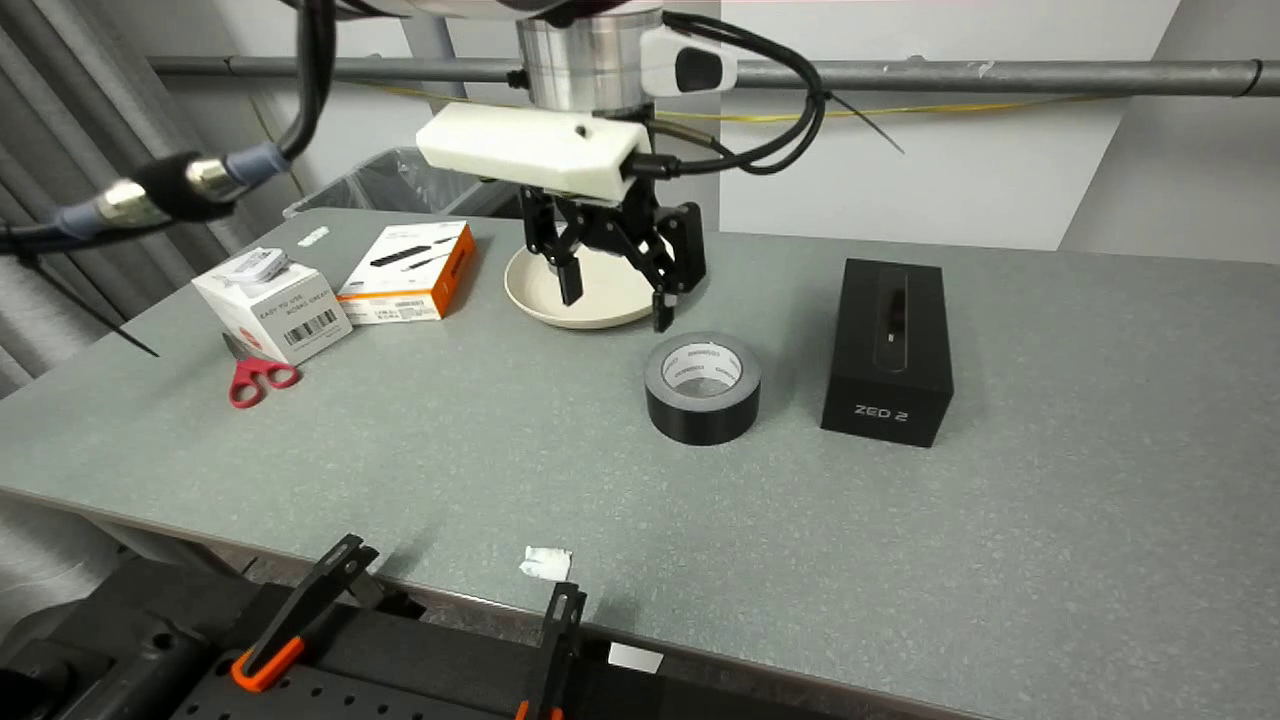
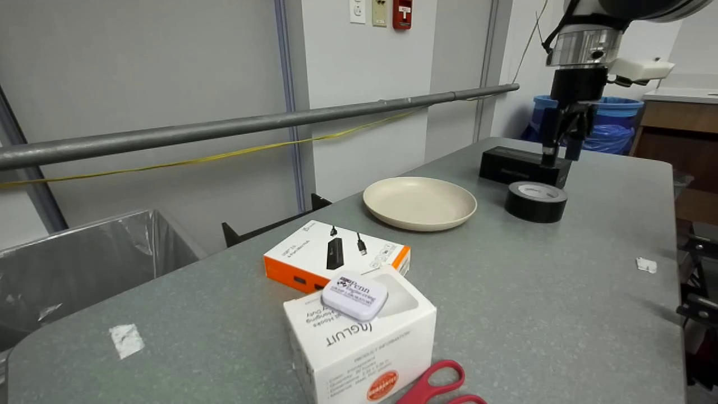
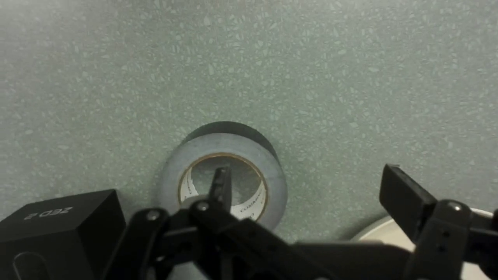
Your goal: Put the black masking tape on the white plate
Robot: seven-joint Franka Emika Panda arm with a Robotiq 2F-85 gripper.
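Evidently the approach stage, grasp not yet made: the hand (image 1: 617,298), its 2 fingers (image 1: 570,281) spread with nothing between them, hangs above the bench (image 1: 450,450). The black masking tape (image 1: 703,415) lies flat on the bench, to the right of the white plate (image 2: 419,203) in both exterior views. The next move probably calls for centring over the tape and descending, with either 1 finger inside the core (image 3: 253,205) or both outside the tape. Wrist view: 1 fingertip (image 3: 221,186) overlaps the opening of the core along the line of sight, an alignment that neither exterior view reveals. Both exterior views, conversely, show clearance between hand and tape, which the wrist view cannot establish. Only part of the plate enters the wrist view, whereas in an exterior view its full circle shows, left of and nearer than the black box (image 2: 516,167).
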